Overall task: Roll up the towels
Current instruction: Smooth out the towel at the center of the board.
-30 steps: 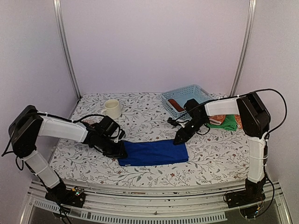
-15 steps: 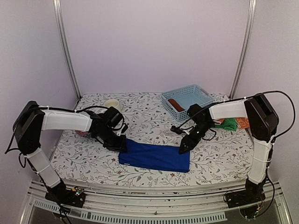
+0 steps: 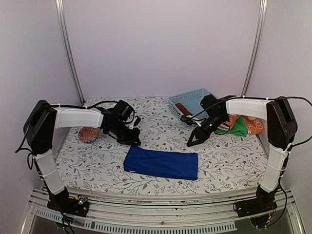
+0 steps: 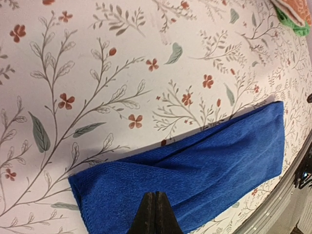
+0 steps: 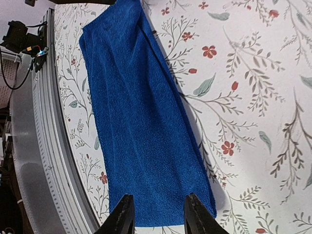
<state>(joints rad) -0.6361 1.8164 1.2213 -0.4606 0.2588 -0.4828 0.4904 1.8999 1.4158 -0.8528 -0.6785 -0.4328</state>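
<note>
The royal-blue towel (image 3: 161,164) lies folded in a long flat strip near the table's front, free of both grippers. My left gripper (image 3: 137,141) is shut and empty, hovering just behind the towel's left end; in the left wrist view the closed gripper (image 4: 155,214) sits over the blue towel (image 4: 195,165). My right gripper (image 3: 191,142) is open and empty, above and behind the towel's right end; in the right wrist view the gripper (image 5: 157,214) spans the blue towel (image 5: 141,122). A green towel (image 3: 238,129) and an orange patterned towel (image 3: 253,124) lie at the right. A rust-brown towel (image 3: 183,108) lies in the basket.
The pale blue lattice basket (image 3: 195,100) stands at the back right. A round reddish-brown object (image 3: 88,133) lies at the left beside my left arm. The metal rail runs along the table's front edge (image 5: 34,161). Frame posts stand at the back corners.
Both grippers have let go of the blue towel and drawn up and back from its ends. The towel now lies flat and slightly nearer the front. The left arm now hides the cream cup.
</note>
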